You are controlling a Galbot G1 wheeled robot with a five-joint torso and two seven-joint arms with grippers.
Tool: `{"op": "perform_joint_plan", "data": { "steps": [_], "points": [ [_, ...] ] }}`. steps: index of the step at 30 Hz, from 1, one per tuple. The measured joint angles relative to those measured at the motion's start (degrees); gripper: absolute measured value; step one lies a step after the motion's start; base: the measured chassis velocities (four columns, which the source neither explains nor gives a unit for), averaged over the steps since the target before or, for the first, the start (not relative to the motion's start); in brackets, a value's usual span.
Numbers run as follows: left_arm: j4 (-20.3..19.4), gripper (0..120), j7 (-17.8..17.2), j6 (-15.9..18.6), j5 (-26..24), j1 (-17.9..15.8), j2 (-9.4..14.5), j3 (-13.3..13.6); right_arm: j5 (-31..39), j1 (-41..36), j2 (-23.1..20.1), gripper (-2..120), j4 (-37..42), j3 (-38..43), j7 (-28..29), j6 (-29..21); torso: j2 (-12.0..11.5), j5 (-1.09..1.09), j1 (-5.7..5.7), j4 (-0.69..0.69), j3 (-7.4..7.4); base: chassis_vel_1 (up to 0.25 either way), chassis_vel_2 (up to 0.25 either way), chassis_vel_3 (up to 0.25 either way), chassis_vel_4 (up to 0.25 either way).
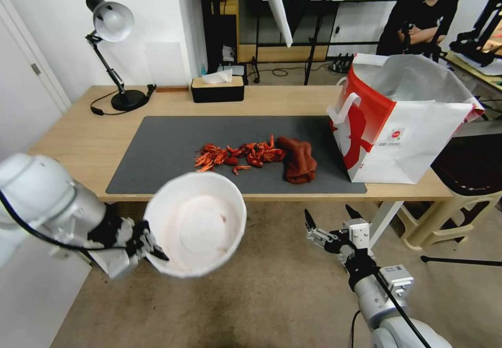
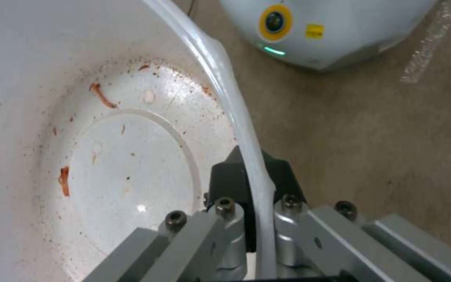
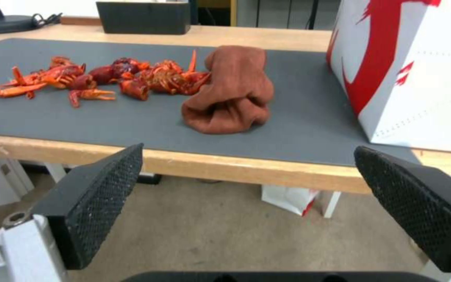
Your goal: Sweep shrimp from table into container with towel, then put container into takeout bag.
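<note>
Left gripper (image 1: 151,248) at lower left of the head view, clamped on the rim of the round white plastic container (image 1: 196,222) — held off the table, in front of its near edge, tilted so the inside faces the camera. In the left wrist view the black fingers (image 2: 236,178) pinch the thin rim (image 2: 225,90) from both sides; the inside holds a few small orange scraps and specks, no whole shrimp.

Long light wood-topped table (image 1: 78,139) with a dark grey rectangular mat (image 1: 157,149) spans the middle of the head view. Black desk lamp (image 1: 112,50) stands at upper left, black tissue box (image 1: 217,89) at the far edge, upper centre.

Small bright red-orange shrimp (image 1: 238,154) lie in a loose cluster mid-mat, a couple of strays just in front of it. Dark rust-red soft towel (image 1: 299,160) sits bunched just right of the cluster, touching its right end — the right wrist view (image 3: 231,90) shows the same.

Right gripper (image 1: 334,220) at lower centre-right of the head view, below the table's near edge, spread wide and holding nothing; its black textured pads (image 3: 105,199) are well apart in the right wrist view.

Large white paper takeout bag with red side panels (image 1: 413,128) stands upright and open at the table's right end, partly on the mat corner.
</note>
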Motion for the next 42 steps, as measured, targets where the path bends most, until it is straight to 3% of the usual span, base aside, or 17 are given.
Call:
{"op": "perform_joint_plan", "data": {
  "steps": [9,19,27,30,42],
  "points": [
    [1.63,0,-0.02,-2.89,7.12,1.04,-3.28,3.93,0.34,-0.29,0.0,100,1.03,0.46,0.05,-0.25,0.0,0.0,0.01,0.0,0.0,0.0,0.0,0.0,0.0],
    [2.6,0,0.0,-3.42,8.29,1.46,-4.0,4.61,0.36,-0.5,0.0,100,1.24,0.49,0.06,-0.26,0.0,0.0,0.01,-0.01,0.0,0.0,0.0,0.0,0.0],
    [5.65,0,-0.09,-4.58,10.04,2.08,-5.85,6.0,0.37,-0.95,0.0,100,1.77,0.55,0.07,-0.26,0.0,0.0,0.01,0.0,0.0,0.0,0.0,0.0,0.0],
    [10.68,0,-1.34,-6.42,13.4,-0.28,-9.4,8.44,0.81,-1.29,0.0,100,2.76,1.0,0.07,-0.46,-0.01,-0.01,0.01,-0.01,0.0,0.0,0.0,0.0,0.0],
    [18.86,0,-6.2,-7.36,16.81,-6.1,-14.87,17.09,1.08,-1.73,0.0,100,3.68,1.36,0.12,-0.7,-0.01,0.0,0.01,0.01,0.0,0.0,0.0,0.0,0.0]
  ]
}}
